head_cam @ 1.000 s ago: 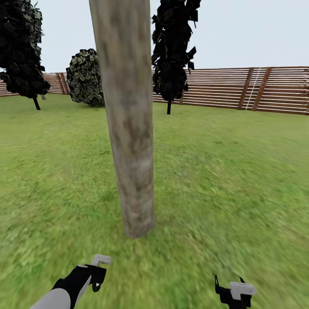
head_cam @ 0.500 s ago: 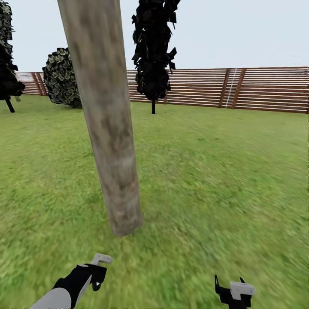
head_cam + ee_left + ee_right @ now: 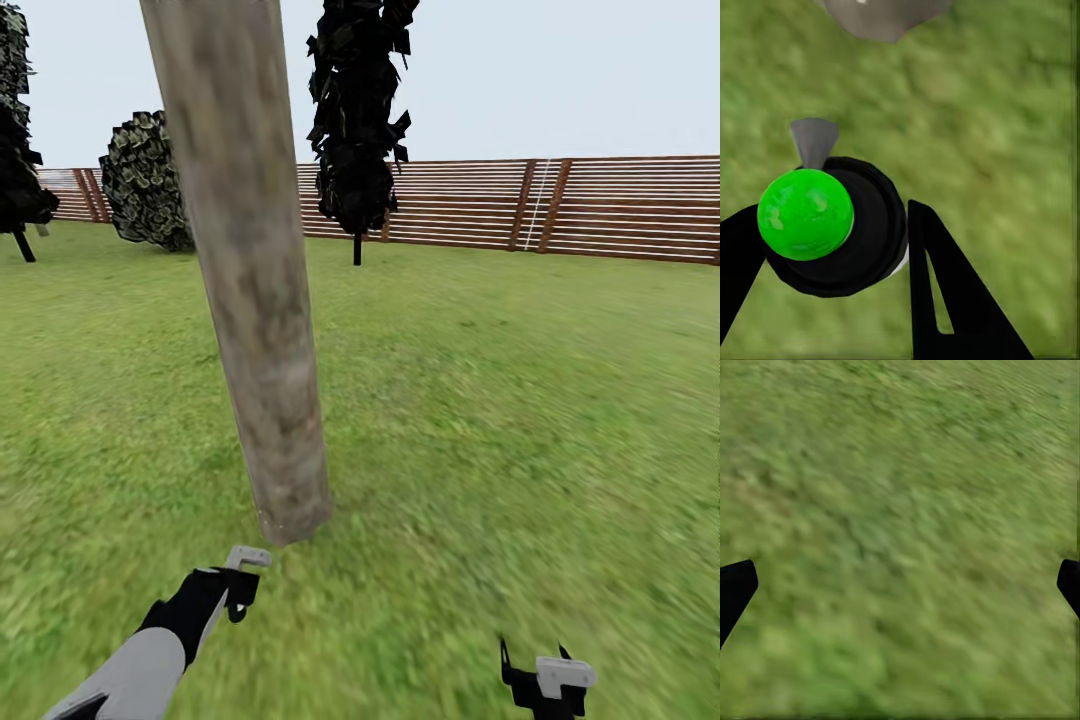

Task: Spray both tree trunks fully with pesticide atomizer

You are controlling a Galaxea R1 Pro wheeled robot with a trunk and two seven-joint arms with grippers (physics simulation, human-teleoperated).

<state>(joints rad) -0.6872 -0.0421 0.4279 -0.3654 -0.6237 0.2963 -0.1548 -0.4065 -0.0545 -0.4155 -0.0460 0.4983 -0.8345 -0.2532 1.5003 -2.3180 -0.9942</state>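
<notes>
Left gripper (image 3: 832,255) near trunk (image 3: 255,330) base.
Fingers pinch the atomizer (image 3: 844,229), dot green; right gripper (image 3: 900,585) spread over grass (image 3: 520,400).

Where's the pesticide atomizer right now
In the left wrist view the pesticide atomizer sits between the left gripper fingers; in the head view that gripper is just short of the near tree trunk base.

The left arm (image 3: 150,655) reaches forward from the lower left of the head view, grey forearm ending in a black wrist. The left gripper (image 3: 832,240) has its fingers (image 3: 945,300) closed on the atomizer (image 3: 832,229). The right gripper (image 3: 548,682) sits low at the right, its fingers (image 3: 735,589) spread wide apart.
</notes>
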